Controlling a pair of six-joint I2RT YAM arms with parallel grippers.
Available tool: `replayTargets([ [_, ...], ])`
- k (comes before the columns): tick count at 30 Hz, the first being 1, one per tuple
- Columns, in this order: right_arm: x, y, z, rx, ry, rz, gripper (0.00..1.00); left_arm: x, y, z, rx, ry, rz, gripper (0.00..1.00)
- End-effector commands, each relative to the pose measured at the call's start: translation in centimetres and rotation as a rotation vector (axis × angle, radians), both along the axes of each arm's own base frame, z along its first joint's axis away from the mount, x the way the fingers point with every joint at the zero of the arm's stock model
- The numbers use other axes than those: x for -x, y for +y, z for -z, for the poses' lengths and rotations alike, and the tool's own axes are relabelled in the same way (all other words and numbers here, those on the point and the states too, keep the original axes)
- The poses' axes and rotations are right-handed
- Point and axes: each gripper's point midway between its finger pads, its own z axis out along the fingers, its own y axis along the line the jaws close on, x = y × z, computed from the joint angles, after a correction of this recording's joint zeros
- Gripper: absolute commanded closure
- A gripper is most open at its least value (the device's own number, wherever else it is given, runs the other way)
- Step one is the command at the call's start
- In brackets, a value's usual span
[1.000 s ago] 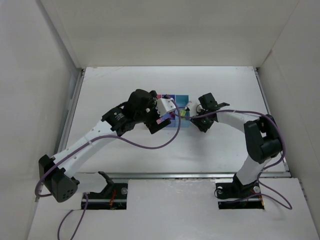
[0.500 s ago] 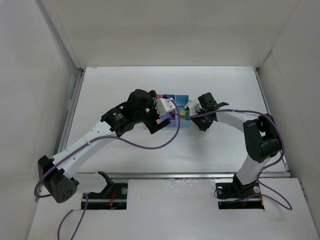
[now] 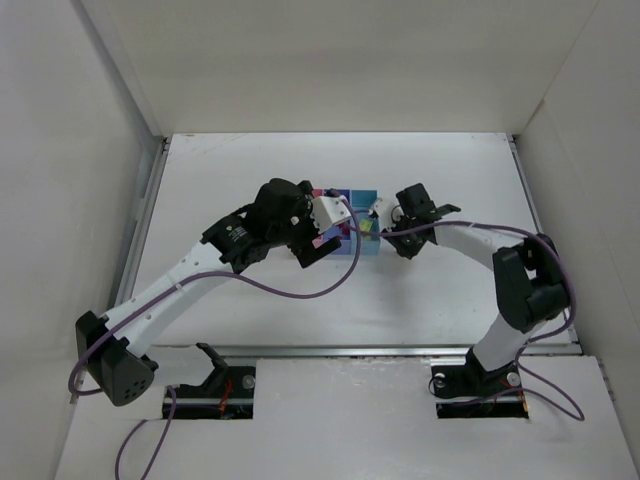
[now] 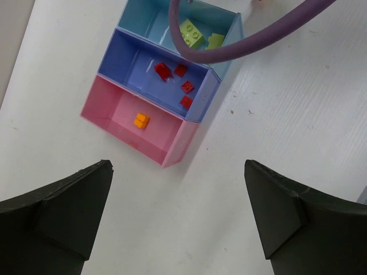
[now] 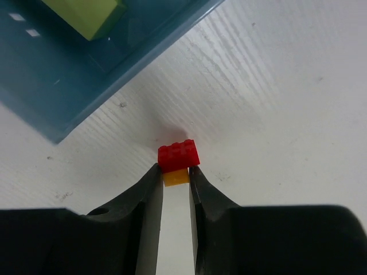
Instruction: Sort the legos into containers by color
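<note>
Three joined bins lie mid-table [image 3: 356, 198]. In the left wrist view the light blue bin [image 4: 150, 18] holds two yellow-green bricks [image 4: 192, 32], the medium blue bin [image 4: 137, 69] holds several red bricks [image 4: 187, 86], and the pink bin [image 4: 117, 112] holds one orange brick [image 4: 141, 120]. My left gripper [image 4: 178, 215] is open and empty, high above the table beside the pink bin. My right gripper [image 5: 176, 183] is shut on a red brick [image 5: 179, 155] stacked on an orange-yellow brick [image 5: 176, 177]. It holds them low over the table just outside the light blue bin's wall [image 5: 69, 97].
White walls enclose the table on the left, back and right. The right arm's purple cable [image 4: 252, 34] hangs across the light blue bin in the left wrist view. Both wrists [image 3: 415, 215] sit close together around the bins.
My right gripper has closed on the stacked bricks and risen slightly. The left arm has stayed put.
</note>
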Motion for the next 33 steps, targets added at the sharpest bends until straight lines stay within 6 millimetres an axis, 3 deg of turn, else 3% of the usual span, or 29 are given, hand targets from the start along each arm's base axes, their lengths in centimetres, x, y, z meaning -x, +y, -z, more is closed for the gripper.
replayTargets([
  [1,-1.4,0.6,-5.5,-0.065,-0.157,-0.005,0.97,0.0,0.0,-2.8,0.069,-0.041,-0.020,0.00],
  [4,-1.5,0.5,-7.9,-0.105,-0.227,-0.002,0.97,0.3,-0.4,-4.4,0.119,-0.046,-0.013,0.00],
  [5,-1.6,0.5,-9.9,-0.130,-0.286,-0.003,0.97,0.5,-0.6,-4.4,0.133,-0.030,-0.007,0.00],
  [7,-1.1,0.8,-11.5,-0.168,-0.318,-0.019,0.97,0.9,-0.9,-5.3,0.163,-0.030,0.007,0.00],
  [9,-0.8,1.2,-14.7,-0.222,-0.405,-0.034,0.97,1.3,-1.5,-6.3,0.207,-0.014,0.023,0.00],
  [11,-0.3,1.8,-16.5,-0.285,-0.445,-0.059,0.97,1.7,-2.0,-7.9,0.254,-0.010,0.036,0.00],
  [12,0.0,2.2,-18.8,-0.334,-0.505,-0.068,0.97,2.1,-2.4,-8.3,0.278,0.007,0.057,0.00],
  [16,1.7,4.0,-23.4,-0.511,-0.619,-0.134,0.97,3.4,-3.8,-10.4,0.394,0.086,0.096,0.00],
  [19,2.6,4.3,-25.3,-0.565,-0.681,-0.148,0.97,4.6,-5.4,-11.2,0.465,0.191,0.165,0.00],
  [23,3.9,5.0,-26.3,-0.592,-0.693,-0.188,0.97,5.0,-7.2,-11.8,0.533,0.294,0.206,0.05],
  [26,5.0,5.1,-27.0,-0.607,-0.716,-0.221,0.97,4.1,-8.4,-12.7,0.591,0.339,0.175,0.06],
  [28,6.0,6.3,-27.4,-0.627,-0.716,-0.278,0.97,3.1,-9.5,-12.2,0.599,0.386,0.149,0.08],
  [29,6.1,6.4,-27.4,-0.622,-0.719,-0.274,0.97,2.6,-9.8,-13.0,0.613,0.390,0.129,0.08],
  [31,6.4,6.6,-27.3,-0.620,-0.721,-0.278,0.97,1.4,-10.4,-12.5,0.612,0.444,0.056,0.09],
  [32,6.7,7.0,-27.5,-0.629,-0.726,-0.293,0.97,0.4,-11.1,-11.1,0.587,0.482,0.023,0.11],
  [33,7.0,7.2,-27.8,-0.631,-0.737,-0.308,0.97,0.2,-11.3,-11.6,0.582,0.488,0.019,0.11],
])
